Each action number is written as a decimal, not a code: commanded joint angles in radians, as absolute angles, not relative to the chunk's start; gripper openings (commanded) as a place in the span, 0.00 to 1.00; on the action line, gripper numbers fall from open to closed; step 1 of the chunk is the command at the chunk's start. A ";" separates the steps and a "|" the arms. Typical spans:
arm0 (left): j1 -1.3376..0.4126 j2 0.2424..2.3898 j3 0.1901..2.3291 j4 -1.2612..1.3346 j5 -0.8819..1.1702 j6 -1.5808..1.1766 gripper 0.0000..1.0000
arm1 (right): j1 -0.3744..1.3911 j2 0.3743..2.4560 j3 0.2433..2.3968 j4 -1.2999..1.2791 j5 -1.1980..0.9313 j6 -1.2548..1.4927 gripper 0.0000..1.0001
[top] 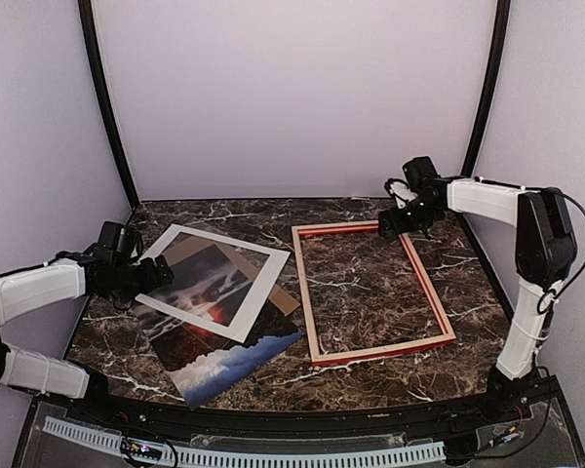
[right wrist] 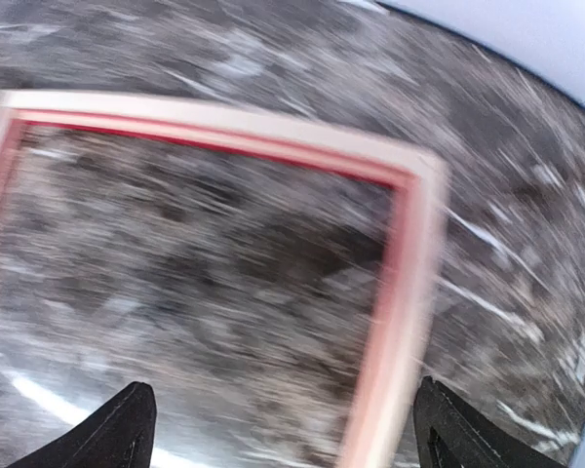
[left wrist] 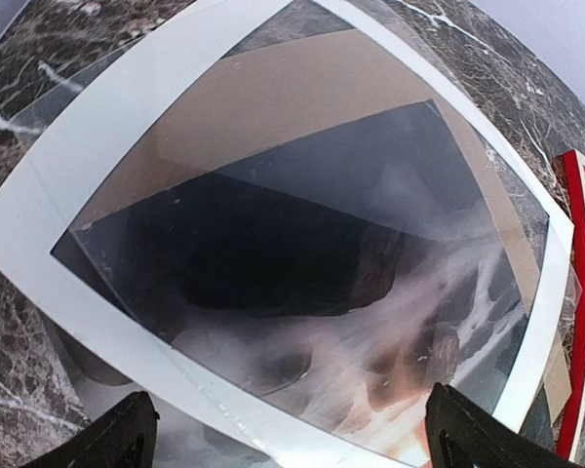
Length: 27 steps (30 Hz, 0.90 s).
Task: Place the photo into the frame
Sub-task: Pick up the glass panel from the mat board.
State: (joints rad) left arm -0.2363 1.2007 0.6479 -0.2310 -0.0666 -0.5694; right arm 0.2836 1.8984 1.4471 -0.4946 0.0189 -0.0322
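Wood frame [top: 380, 351] corner under right gripper [top: 398, 224], jaws wide, empty | photo [top: 229, 359] beneath left gripper [top: 156, 276], wide, empty

A dark marble-patterned table top [top: 473, 278] with white veins is filling the lower half of the top view. Pale lilac walls [top: 292, 97] are closing it in behind and at both sides. A black pole [top: 105, 107] is rising at the upper left, and a second black pole [top: 486, 88] at the upper right.

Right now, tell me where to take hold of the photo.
Probably its bare near corner, coming from the near side: the photo lies flat, its far part under the white mat, so only that blue-white corner offers a free edge.
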 commanded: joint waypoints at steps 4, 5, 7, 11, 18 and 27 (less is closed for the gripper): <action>-0.149 1.137 0.571 -0.229 0.082 -0.603 0.99 | 0.531 2.006 1.657 -0.492 -0.216 0.071 0.91; -0.139 1.141 0.573 -0.229 0.089 -0.601 0.99 | 0.561 2.032 1.692 -0.492 -0.232 0.082 0.91; -0.121 1.163 0.579 -0.224 0.115 -0.598 0.99 | 0.613 2.085 1.762 -0.496 -0.273 0.098 0.90; -0.102 1.186 0.589 -0.198 0.147 -0.595 0.97 | 0.701 2.185 1.892 -0.515 -0.306 0.118 0.89; -0.089 1.229 0.615 -0.175 0.155 -0.593 0.96 | 0.756 2.319 2.006 -0.522 -0.342 0.174 0.88; -0.087 1.213 0.621 -0.184 0.135 -0.585 0.96 | 0.753 2.442 2.099 -0.566 -0.303 0.184 0.88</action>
State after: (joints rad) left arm -0.0937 1.2304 0.5903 -0.1879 0.1398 -0.5915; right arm 0.7586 2.3993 2.0411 -0.5381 -0.3210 0.1699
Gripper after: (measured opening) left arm 0.964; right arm 0.882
